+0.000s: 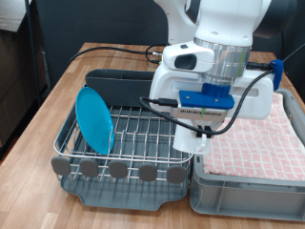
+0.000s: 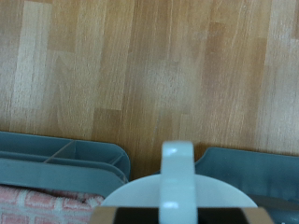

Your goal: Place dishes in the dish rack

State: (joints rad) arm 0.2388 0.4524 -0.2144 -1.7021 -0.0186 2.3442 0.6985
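white and smooth, with big round parts stacked over the dish rack (image 1: 119,143). shiny grey ring around the wrist, just above a boxy white hand block. bright blue piece under that block, with a thin pale strip of tiny dots along its lower edge. black cables looping out from the side nearest the rack and curling back in. another blue bit sticking out on the side far from the rack. gripper (image 1: 197,141) below, holding a white cup.
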